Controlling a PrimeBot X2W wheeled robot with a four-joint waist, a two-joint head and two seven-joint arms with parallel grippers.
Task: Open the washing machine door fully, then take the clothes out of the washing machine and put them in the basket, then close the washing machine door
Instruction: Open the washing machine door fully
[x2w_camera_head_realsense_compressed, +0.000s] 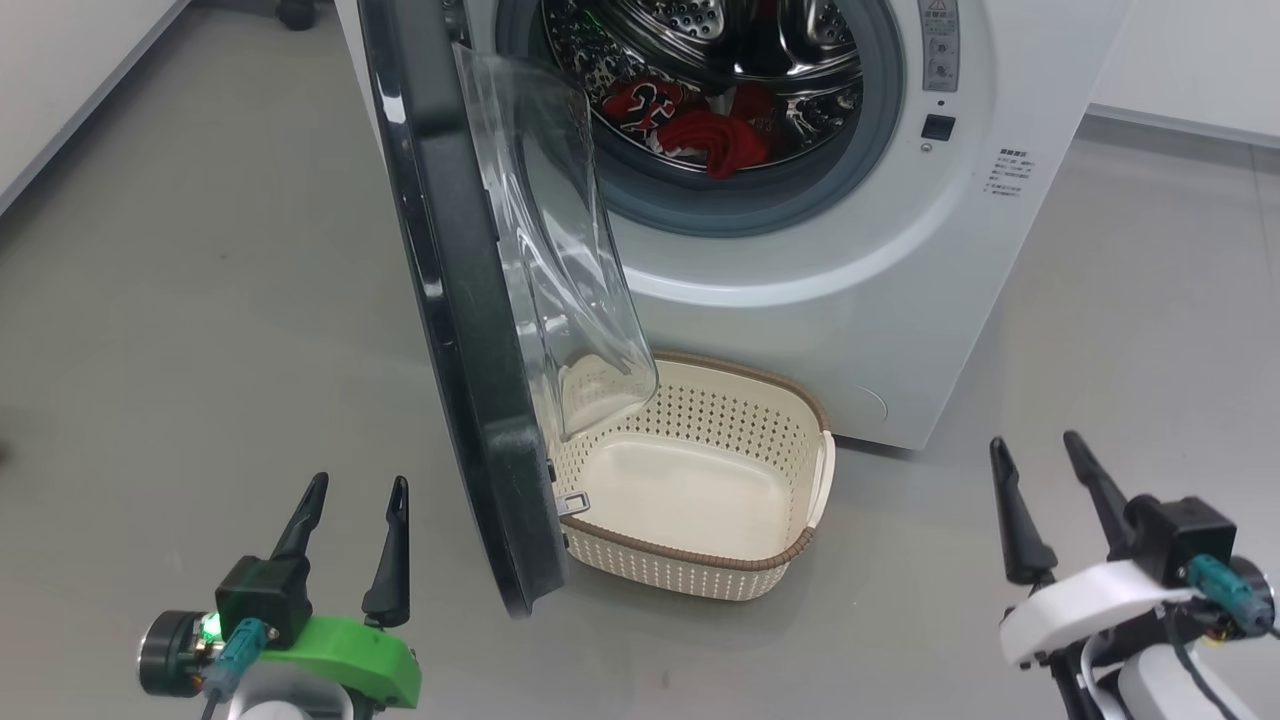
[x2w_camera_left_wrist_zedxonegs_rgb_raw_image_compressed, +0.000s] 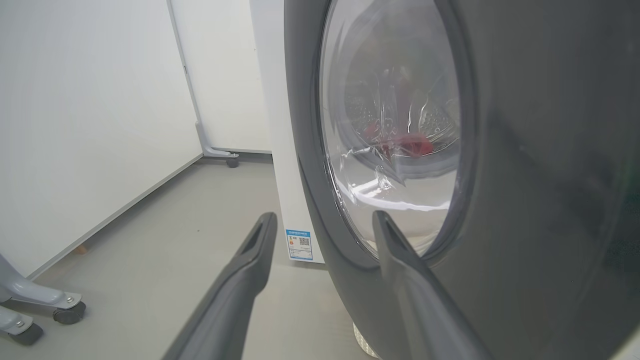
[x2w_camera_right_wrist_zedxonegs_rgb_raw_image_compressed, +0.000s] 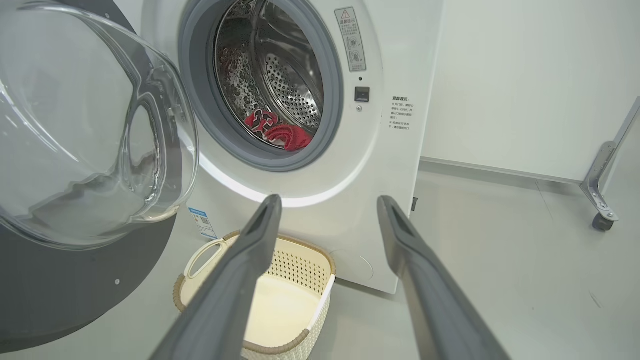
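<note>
Washing machine door (x2w_camera_head_realsense_compressed: 470, 330) half open, edge-on to the robot. Left gripper (x2w_camera_head_realsense_compressed: 358, 485) just left of the door on its outer side, jaws apart, empty; it is the nearer arm. Right gripper (x2w_camera_head_realsense_compressed: 1032, 440) well right of the door, jaws apart, empty. Basket (x2w_camera_head_realsense_compressed: 700, 562) just right of the door, clothes (x2w_camera_head_realsense_compressed: 705, 130) beyond it in the drum. The door likely needs swinging further left.

The washing machine (x2w_camera_head_realsense_compressed: 850, 300) was white with a grey gasket (x2w_camera_head_realsense_compressed: 700, 215); its door (x2w_camera_head_realsense_compressed: 460, 330) black-rimmed; the clothes (x2w_camera_head_realsense_compressed: 715, 140) red; the basket (x2w_camera_head_realsense_compressed: 690, 578) cream, perforated, brown-rimmed.
</note>
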